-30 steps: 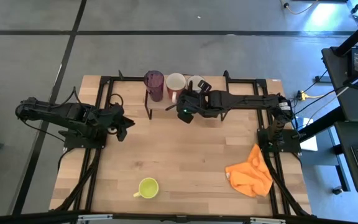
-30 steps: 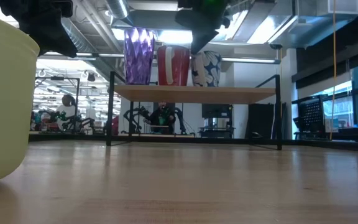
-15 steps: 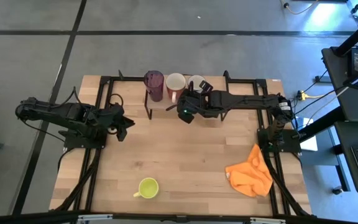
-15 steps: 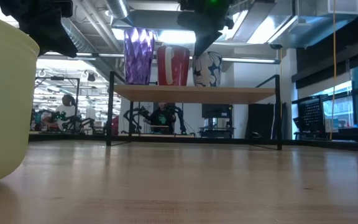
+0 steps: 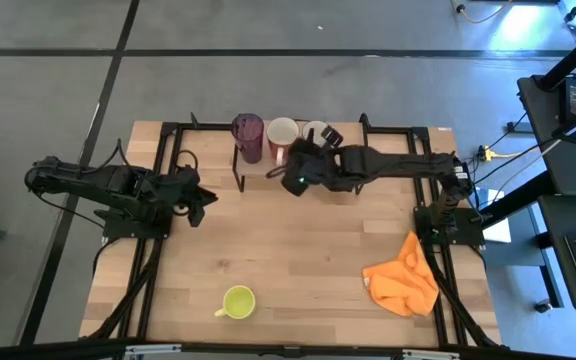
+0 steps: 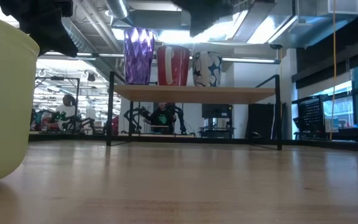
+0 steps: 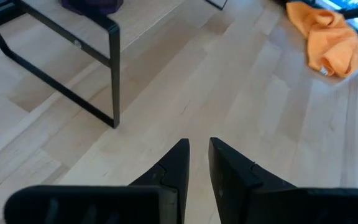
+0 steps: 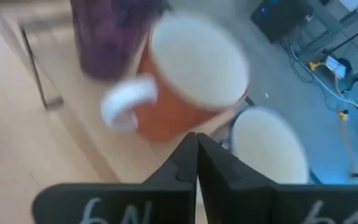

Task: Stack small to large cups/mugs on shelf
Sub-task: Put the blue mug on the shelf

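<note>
On the shelf (image 6: pixel 194 94) three cups stand on their bases in a row: the dark purple tumbler (image 6: pixel 138 56), the reddish-brown mug (image 6: pixel 173 65) and the white patterned mug (image 6: pixel 207 68). The yellow-green mug (image 5: pixel 237 301) stands on the table near its front edge. My right gripper (image 8: pixel 196 140) is shut and hovers above the shelf's near side, pointing down at a slant toward the reddish-brown mug (image 8: pixel 191 74) and the white mug (image 8: pixel 266 152), touching neither. My left gripper (image 7: pixel 197 146) waits over the table's left part (image 5: pixel 208 198), its fingers a narrow gap apart with nothing between them.
An orange cloth (image 5: pixel 403 280) lies crumpled at the table's right front. The shelf's thin black legs (image 7: pixel 114 74) stand on the far middle of the tabletop. Black frame rails run along the table's left and right sides. Bare wood lies between the shelf and the yellow-green mug.
My right gripper has risen from in front of the white mug and the reddish-brown mug to above their rims, rolling slightly, and has stayed shut. The three cups on the shelf have kept their places.
</note>
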### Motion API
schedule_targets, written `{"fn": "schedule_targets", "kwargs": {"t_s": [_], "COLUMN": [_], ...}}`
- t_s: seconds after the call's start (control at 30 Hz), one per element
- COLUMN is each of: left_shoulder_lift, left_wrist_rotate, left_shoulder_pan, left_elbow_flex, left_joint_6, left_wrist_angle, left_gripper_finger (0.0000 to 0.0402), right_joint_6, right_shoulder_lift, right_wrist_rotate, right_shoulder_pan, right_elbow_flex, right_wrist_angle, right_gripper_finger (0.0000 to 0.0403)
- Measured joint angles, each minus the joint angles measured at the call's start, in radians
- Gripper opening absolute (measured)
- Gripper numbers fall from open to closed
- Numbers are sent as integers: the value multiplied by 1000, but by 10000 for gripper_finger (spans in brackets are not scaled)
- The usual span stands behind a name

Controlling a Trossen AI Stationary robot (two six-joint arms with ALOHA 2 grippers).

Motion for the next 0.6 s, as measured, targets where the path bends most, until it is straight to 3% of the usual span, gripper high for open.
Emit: {"fn": "schedule_targets", "kwargs": {"t_s": [0.1,0.27,0.4,0.6], "left_shoulder_lift": [0,0,0,0], "left_wrist_rotate": [2,25,53,87], "left_shoulder_pan": [0,0,0,0], "left_elbow_flex": [0,0,0,0], "left_joint_6": [-1,-4,-31,-61], "left_wrist_angle": [28,77,102,100], "left_gripper_finger": [55,55,55,55], "right_joint_6": [33,261,336,367], "right_shoulder_lift": [0,0,-1,-1], "right_wrist_rotate": [11,40,-142,-410], "right_shoulder_pan": [-3,-106,-263,-431], "right_elbow_flex": [94,264,329,269], "right_wrist_angle": [-1,-83,-107,-111], "right_gripper_finger": [10,10,10,10]}}
